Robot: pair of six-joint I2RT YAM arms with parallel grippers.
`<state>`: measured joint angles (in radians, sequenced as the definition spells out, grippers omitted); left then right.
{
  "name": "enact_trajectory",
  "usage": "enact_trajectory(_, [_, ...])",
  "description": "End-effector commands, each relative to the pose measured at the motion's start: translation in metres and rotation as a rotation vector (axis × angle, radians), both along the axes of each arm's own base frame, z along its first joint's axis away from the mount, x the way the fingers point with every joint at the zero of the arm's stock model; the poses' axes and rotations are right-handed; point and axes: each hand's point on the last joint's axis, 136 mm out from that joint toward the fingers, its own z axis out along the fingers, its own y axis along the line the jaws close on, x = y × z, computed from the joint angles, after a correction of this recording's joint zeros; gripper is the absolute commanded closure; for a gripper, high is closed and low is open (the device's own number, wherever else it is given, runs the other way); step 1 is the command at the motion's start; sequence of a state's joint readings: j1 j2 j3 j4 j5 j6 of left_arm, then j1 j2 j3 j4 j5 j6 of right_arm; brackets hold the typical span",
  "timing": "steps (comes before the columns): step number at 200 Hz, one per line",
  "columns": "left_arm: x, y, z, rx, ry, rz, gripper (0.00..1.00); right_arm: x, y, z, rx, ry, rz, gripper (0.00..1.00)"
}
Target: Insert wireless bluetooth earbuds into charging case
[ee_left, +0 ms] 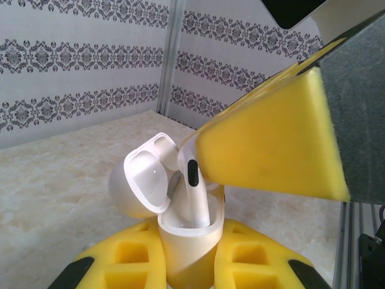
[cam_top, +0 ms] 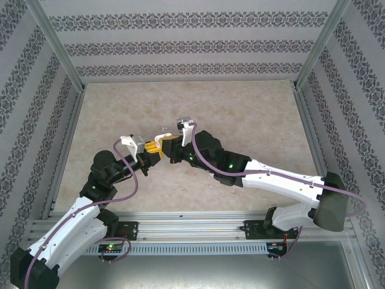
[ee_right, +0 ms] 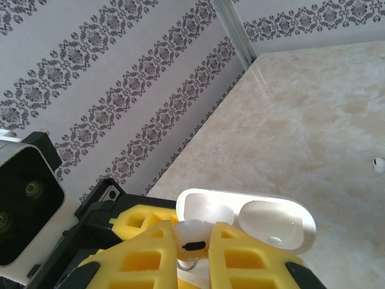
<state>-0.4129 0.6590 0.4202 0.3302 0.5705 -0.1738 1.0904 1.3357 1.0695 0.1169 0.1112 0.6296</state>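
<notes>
Now charging case (ee_left: 180, 253) is clamped upright by left pincer (ee_left: 187, 241), lid open, so slot faces up. Above it, earbud (ee_left: 194, 186) is pinched tight by right pincer (ee_right: 191, 241), stem pointed down into case. Apart, second earbud (ee_right: 378, 164) is seen on tabletop (ee_right: 313, 108).

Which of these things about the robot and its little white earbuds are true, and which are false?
1. The left hand holds the charging case. True.
2. The case's lid is shut. False: the lid stands open.
3. The right hand pinches an earbud right above the open case. True.
4. No other earbud is lying on the table. False: a second earbud lies on the table, away from both hands.
</notes>
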Motion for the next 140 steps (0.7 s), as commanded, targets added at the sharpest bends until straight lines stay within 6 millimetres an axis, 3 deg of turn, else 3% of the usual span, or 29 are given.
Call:
enact_trajectory(1, [-0.004, 0.007, 0.049, -0.096, -0.158, 0.030, 1.00, -0.013, 0.006, -0.029, -0.091, 0.045, 0.050, 0.86])
enact_trajectory(97, [-0.005, 0.008, 0.050, -0.094, -0.159, 0.032, 1.00, -0.022, 0.004, -0.053, -0.162, 0.074, 0.077, 0.82])
enact_trajectory(140, [-0.006, 0.007, 0.048, -0.088, -0.156, 0.029, 1.00, -0.018, -0.002, -0.049, -0.146, 0.084, 0.041, 0.77])
